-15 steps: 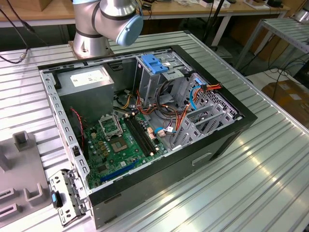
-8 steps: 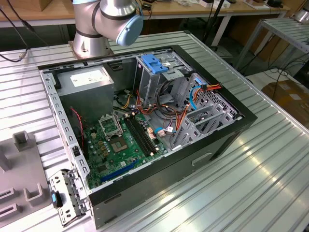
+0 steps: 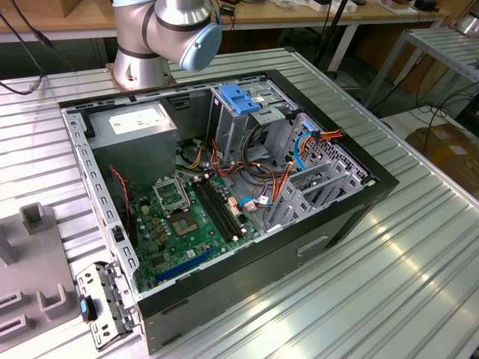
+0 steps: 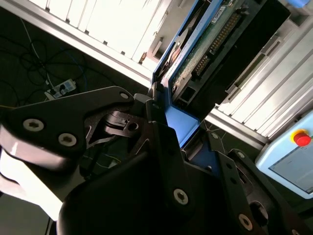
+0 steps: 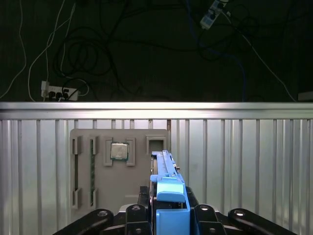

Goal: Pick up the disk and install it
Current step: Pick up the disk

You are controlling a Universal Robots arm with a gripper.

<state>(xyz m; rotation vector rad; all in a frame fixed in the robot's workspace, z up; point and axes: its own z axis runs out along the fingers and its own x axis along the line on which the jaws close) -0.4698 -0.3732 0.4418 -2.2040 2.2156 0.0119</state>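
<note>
Currently, the pick-up is judged complete: the disk [image 5: 169,193] is clamped on edge between the closed fingers of the claw [image 5: 168,215], above the grey parts tray [image 5: 98,166] on the desk [image 5: 244,161]. Installation in the open computer case [image 3: 224,187] is not yet done. The wrist is pointed down at the desk.

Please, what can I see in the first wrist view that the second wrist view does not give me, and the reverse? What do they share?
First wrist view: a grey tray with a square chip seated in it, lying on the ribbed metal table. Second wrist view: the green circuit board of the disk, and a red button on a pale blue box. Both: the gripper shut on the disk, and that table.
</note>
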